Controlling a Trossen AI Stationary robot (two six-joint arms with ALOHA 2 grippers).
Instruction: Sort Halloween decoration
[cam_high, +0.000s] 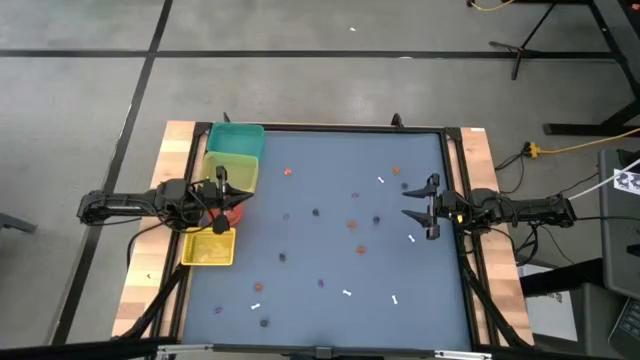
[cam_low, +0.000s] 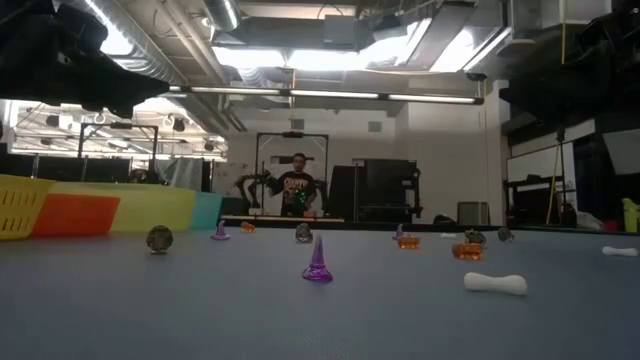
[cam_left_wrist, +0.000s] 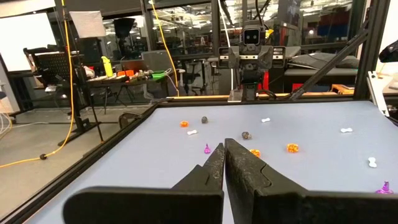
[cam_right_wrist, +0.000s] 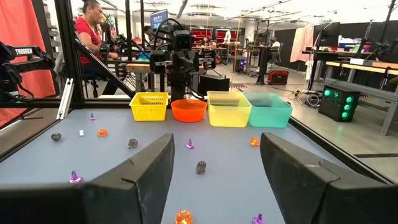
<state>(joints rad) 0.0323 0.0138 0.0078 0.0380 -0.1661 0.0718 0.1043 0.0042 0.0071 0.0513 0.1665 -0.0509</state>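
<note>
The blue table (cam_high: 330, 300) is the stage, and the row of bins (cam_high: 226, 195) along its left edge is our landmark. The left gripper (cam_high: 222, 196) hangs right over that row, fingers pressed together with nothing between them. The right gripper (cam_high: 428, 207) waits at the far side of the table from the bins, jaws spread wide and empty.

The Halloween decoration is scattered across the table, well away from the bins: an orange pumpkin (cam_high: 288, 172) nearest them, a purple cone (cam_low: 317, 261) further out, white bones (cam_high: 346, 293) toward the front edge.

What could go wrong? I'd say plenty. These trinkets are tiny against those broad jaws, so a closing pinch could squirt a round piece away. Pieces lying near each other out mid-table could get scooped together and land in the wrong bin. And the left arm, sitting over the bins, could block a drop from the right.
</note>
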